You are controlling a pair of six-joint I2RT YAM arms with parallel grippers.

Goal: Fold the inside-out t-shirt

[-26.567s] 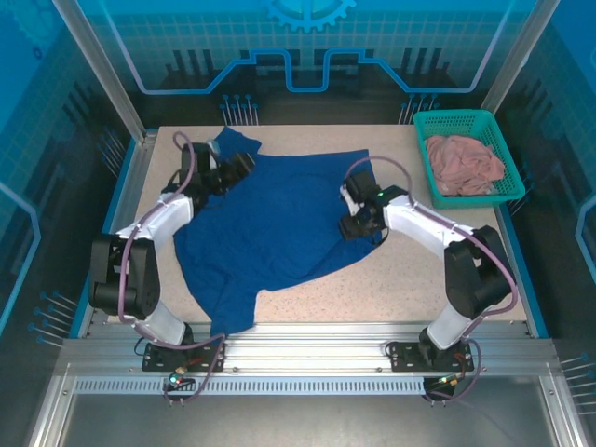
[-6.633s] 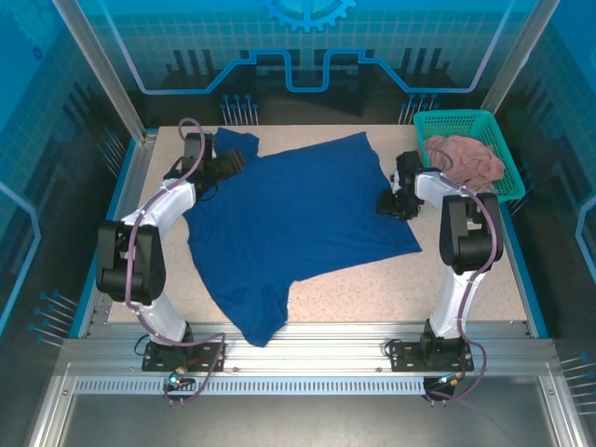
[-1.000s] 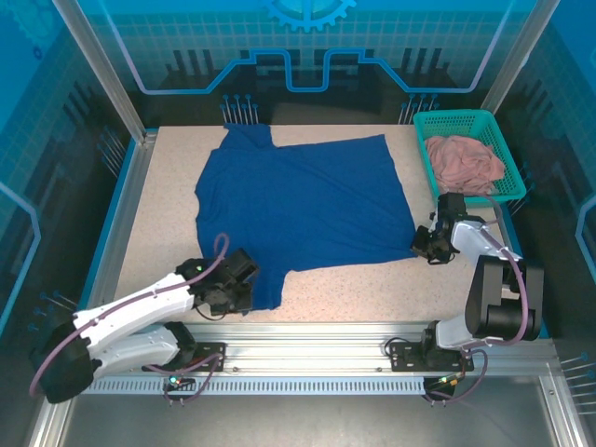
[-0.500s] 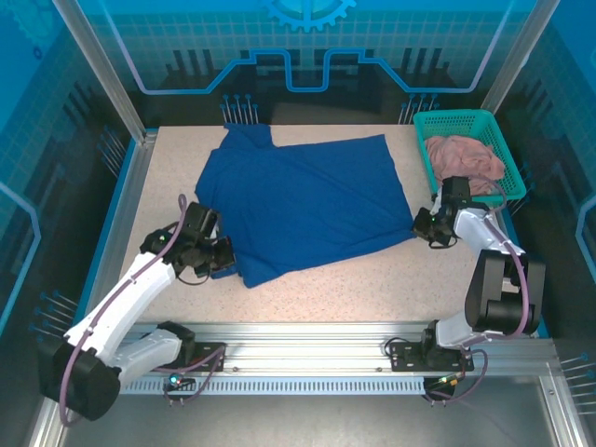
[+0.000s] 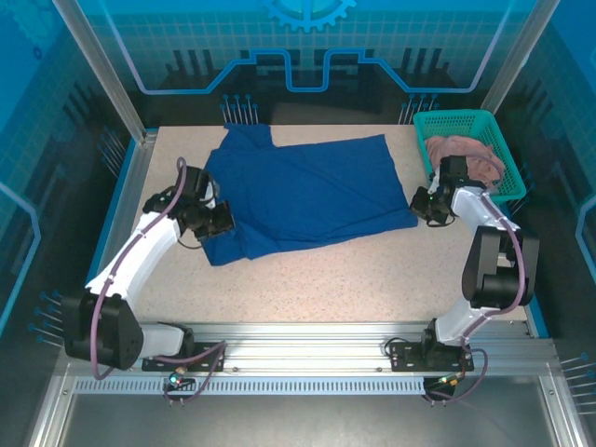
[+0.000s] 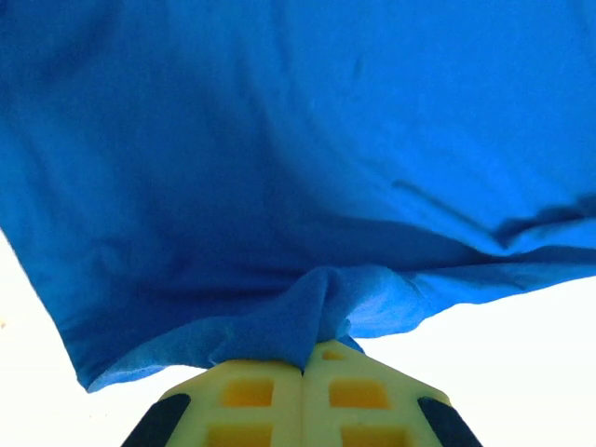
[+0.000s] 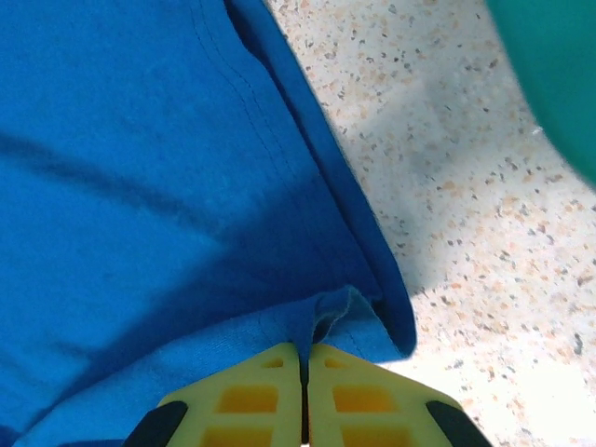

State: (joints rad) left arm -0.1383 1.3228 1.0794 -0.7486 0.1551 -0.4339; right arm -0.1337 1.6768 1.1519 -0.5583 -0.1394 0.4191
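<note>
Left claw [image 6: 304,358] clamped on blue t-shirt [image 5: 307,191] edge; right claw [image 7: 304,352] clamped on corner near teal basket [image 5: 461,115].

The inside-out t-shirt [image 5: 307,196] [image 6: 298,140] [image 7: 140,140] is royal blue and short-sleeved. It lies spread sideways and mostly flat across the far half of the speckled tabletop [image 5: 354,279], with one sleeve pointing toward the far-left corner. Its near-left corner is bunched into a raised pucker. The near-right corner, with its stitched hem showing, is pinched into a small fold.
</note>
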